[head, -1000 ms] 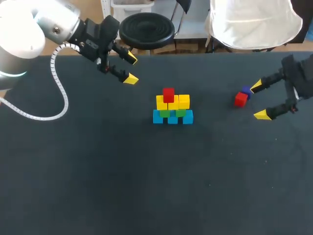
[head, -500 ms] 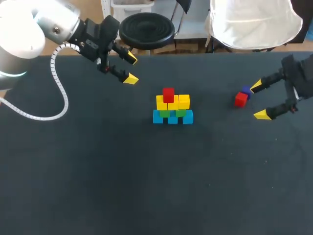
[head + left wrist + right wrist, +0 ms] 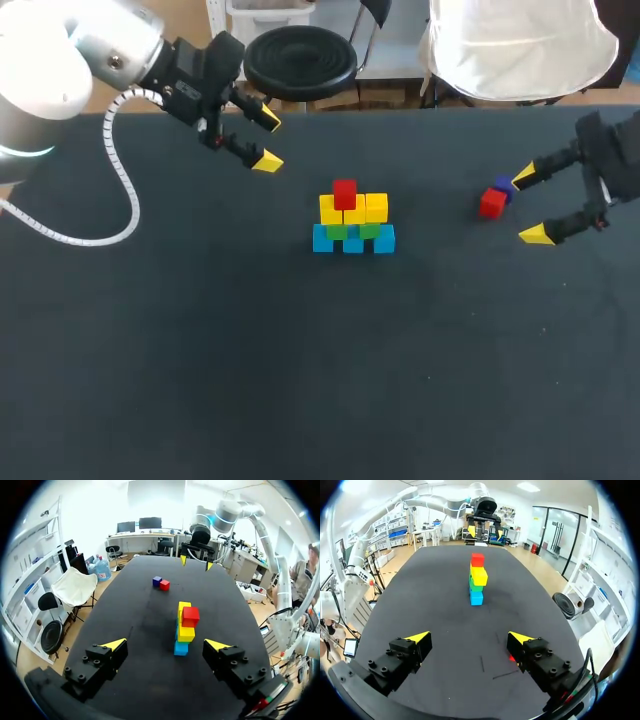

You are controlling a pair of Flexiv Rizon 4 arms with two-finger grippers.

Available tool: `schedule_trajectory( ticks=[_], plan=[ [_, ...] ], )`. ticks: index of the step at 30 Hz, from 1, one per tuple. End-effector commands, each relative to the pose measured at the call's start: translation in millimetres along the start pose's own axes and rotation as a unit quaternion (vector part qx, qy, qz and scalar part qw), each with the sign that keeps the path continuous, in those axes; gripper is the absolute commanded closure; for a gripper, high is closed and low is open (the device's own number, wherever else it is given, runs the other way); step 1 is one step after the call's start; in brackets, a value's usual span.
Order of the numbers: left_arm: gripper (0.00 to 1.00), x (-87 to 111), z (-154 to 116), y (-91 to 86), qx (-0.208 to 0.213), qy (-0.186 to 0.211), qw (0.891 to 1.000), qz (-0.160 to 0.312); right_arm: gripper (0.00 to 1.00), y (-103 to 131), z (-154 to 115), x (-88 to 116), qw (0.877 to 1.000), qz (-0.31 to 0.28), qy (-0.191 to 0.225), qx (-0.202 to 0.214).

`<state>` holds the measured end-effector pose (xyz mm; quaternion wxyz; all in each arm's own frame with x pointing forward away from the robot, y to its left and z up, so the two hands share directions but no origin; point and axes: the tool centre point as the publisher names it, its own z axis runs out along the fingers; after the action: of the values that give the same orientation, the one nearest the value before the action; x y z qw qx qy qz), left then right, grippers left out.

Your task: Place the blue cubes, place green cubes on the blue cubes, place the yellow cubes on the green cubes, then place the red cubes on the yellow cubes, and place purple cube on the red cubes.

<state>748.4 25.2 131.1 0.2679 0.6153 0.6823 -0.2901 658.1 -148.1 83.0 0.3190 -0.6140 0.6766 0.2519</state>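
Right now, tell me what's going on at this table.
A cube pyramid stands mid-table in blue, green and yellow layers, one red cube on top. Neither arm holds anything. The right fingers are open beside a loose red cube and the purple cube; the left fingers are open, back from the pyramid.

Basically it's one big table [image 3: 200,380] with a matte black top, running wide from left to right. The surface looks a bit dusty, with pale specks here and there and a couple of thin dark lines over on the right side. Lighting's bright and even, and shadows on it are soft.
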Motion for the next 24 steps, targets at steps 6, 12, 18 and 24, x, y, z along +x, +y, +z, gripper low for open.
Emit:
schedule_trajectory(
  ticks=[6, 12, 18, 24],
  plan=[
    [0.0, 0.0, 0.1, 1.1, 0.001, 0.001, 1.0, 0.0, 0.0, -4.1, 12.5, -8.7, 0.995, -0.066, -0.007, -0.07],
    [0.0, 0.0, 0.1, 1.1, 0.001, 0.001, 1.0, 0.0, 0.0, -5.8, 15.0, -10.8, 0.986, -0.117, 0.002, -0.119],
    [0.0, 0.0, 0.1, 1.1, 0.001, 0.001, 1.0, 0.0, 0.0, -4.4, 2.6, -4.6, 0.974, -0.179, -0.007, -0.141],
    [0.0, 0.0, 0.1, 1.1, 0.001, 0.001, 1.0, 0.0, 0.0, -10.9, 0.2, 5.2, 0.964, -0.206, 0.006, -0.169]
  ],
)
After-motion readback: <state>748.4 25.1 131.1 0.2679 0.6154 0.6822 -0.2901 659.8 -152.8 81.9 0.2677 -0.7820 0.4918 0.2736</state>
